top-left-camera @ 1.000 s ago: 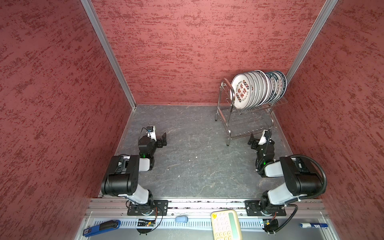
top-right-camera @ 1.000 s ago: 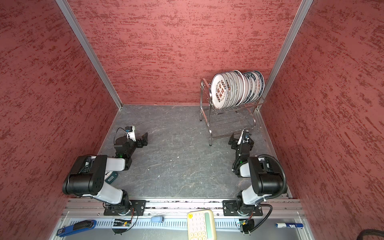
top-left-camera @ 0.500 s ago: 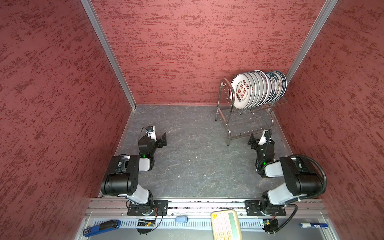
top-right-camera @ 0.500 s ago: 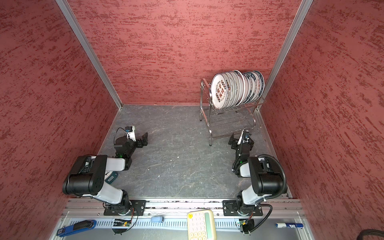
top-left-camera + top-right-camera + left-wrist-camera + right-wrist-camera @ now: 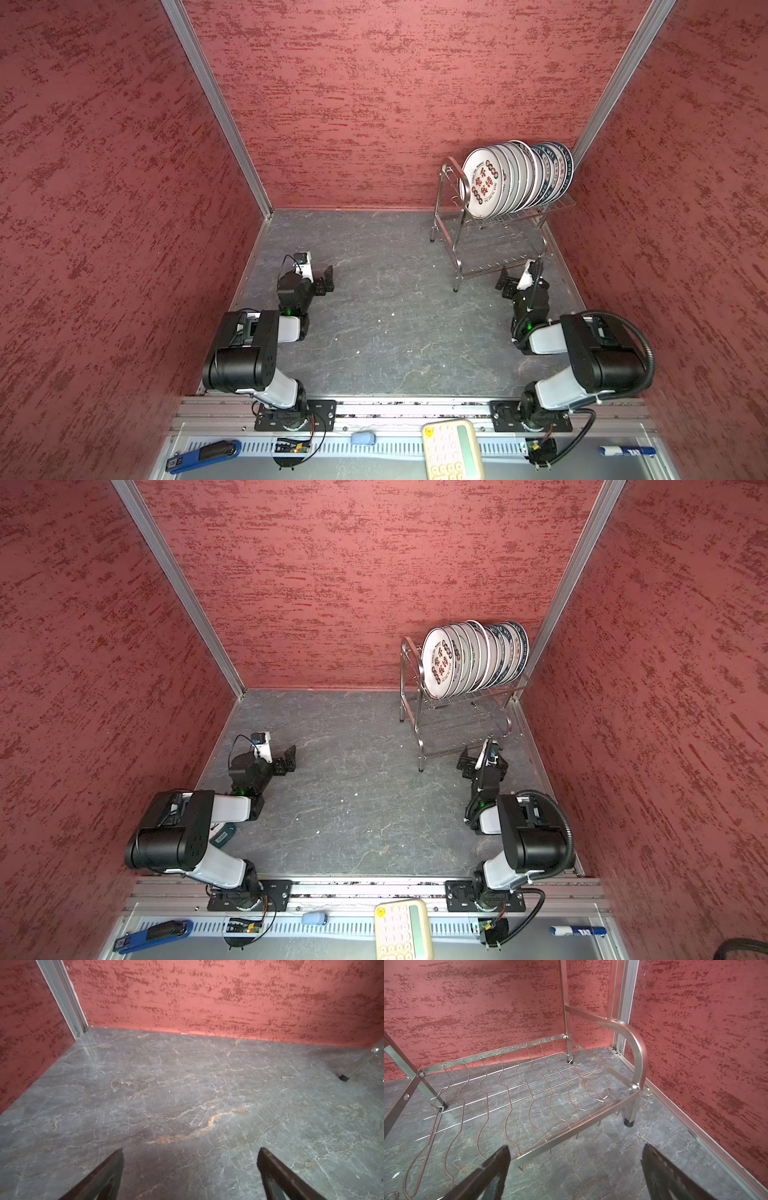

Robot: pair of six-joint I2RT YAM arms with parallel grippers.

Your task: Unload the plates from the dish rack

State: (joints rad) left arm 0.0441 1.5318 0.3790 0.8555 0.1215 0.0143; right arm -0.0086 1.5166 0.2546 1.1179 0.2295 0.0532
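Several white plates stand on edge in the upper tier of the steel dish rack at the back right corner. The front plate has red characters; the rear ones have dark lettered rims. My right gripper is held above the floor, open and empty, just before the rack's empty lower tier. My left gripper rests open and empty over bare grey floor at the left. One rack leg shows in the left wrist view.
Red walls close in the left, back and right sides; the rack stands near the right wall. On the front rail lie a calculator, a blue tool, a small pale blue piece and a marker.
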